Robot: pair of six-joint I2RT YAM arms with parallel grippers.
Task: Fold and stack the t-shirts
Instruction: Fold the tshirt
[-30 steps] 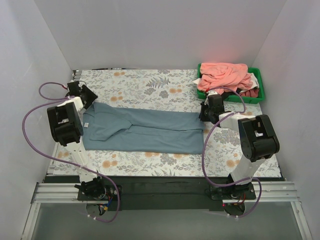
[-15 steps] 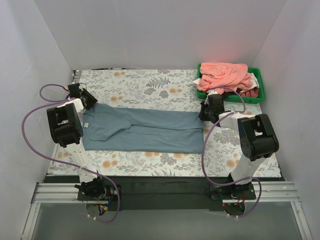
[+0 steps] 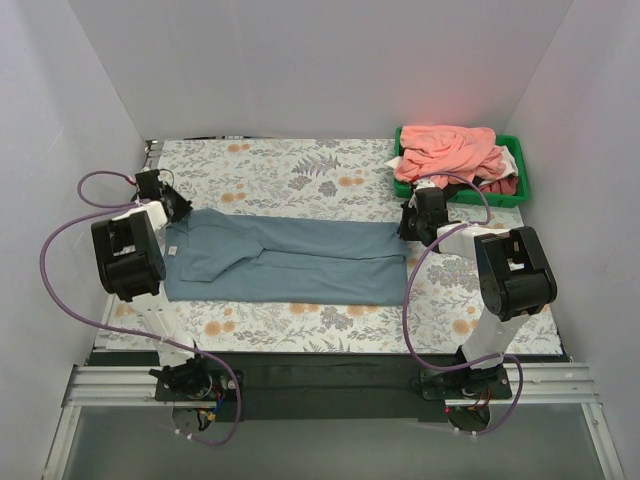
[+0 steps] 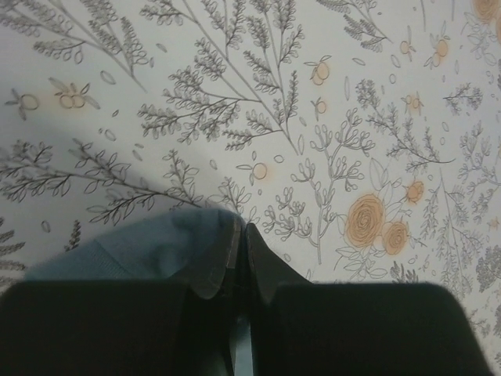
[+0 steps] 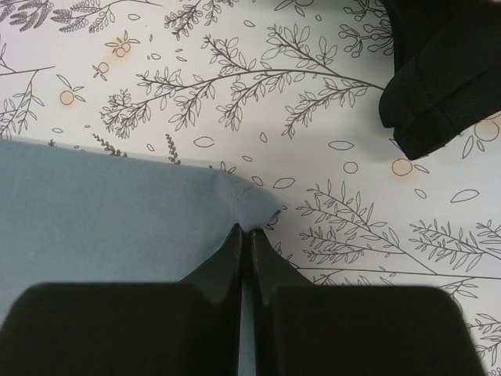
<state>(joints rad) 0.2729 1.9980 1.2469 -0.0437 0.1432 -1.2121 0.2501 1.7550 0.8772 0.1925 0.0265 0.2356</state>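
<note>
Grey-blue shirt corners hidden betw. left tool, right tool tips.

Matt grey-blue cloth t-shirt — smooth floral-print table cover — glossy green plastic bin

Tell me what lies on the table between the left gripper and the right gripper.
The blue shirt lies flat between them, plain in the top view. The left gripper and right gripper each pinch one end.
</note>
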